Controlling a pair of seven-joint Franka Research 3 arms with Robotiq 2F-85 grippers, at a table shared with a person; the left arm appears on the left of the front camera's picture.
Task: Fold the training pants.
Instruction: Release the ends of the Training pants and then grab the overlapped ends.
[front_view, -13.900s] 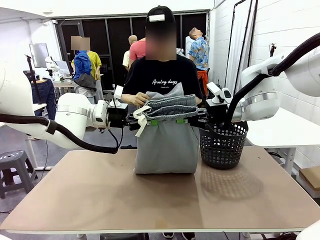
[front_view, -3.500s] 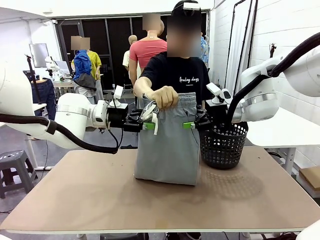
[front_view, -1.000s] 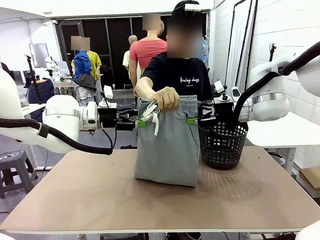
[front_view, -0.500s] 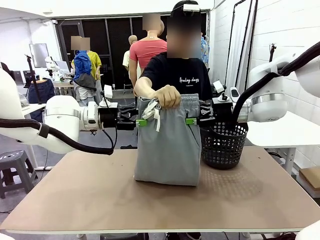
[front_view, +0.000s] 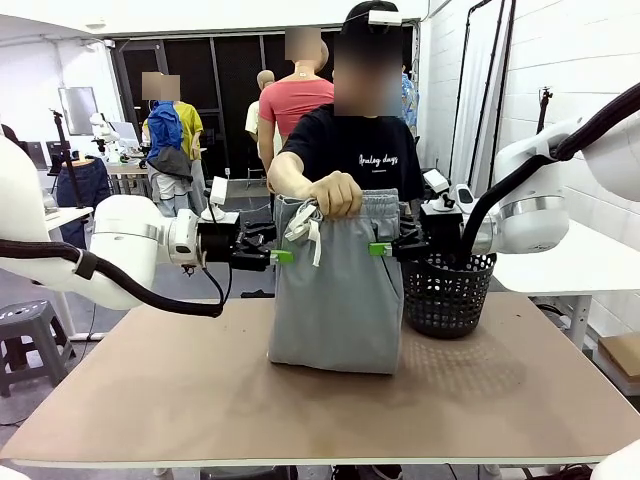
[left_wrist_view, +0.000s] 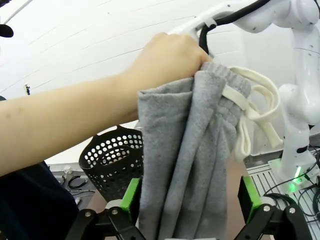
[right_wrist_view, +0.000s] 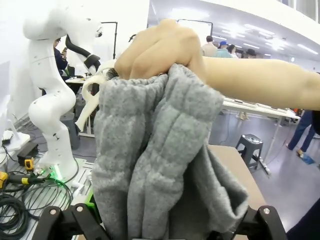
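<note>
While hand (front_view: 337, 194) holds sweatpants (front_view: 335, 300) by waistband, lower end on tabletop (front_view: 200, 390), left fingers (front_view: 283, 256) and right fingers (front_view: 378, 249) stand released, flanking fabric; basket (front_view: 450, 295) right.

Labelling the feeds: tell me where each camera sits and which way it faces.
Front: between the arms, facing across the table at the person; both arms show.
Left wrist: on the left arm, looking along the open left gripper at the pants.
Right wrist: likewise along the right gripper, from the opposite side.
Shared: both wrist views show the hand holding the waistband.
</note>
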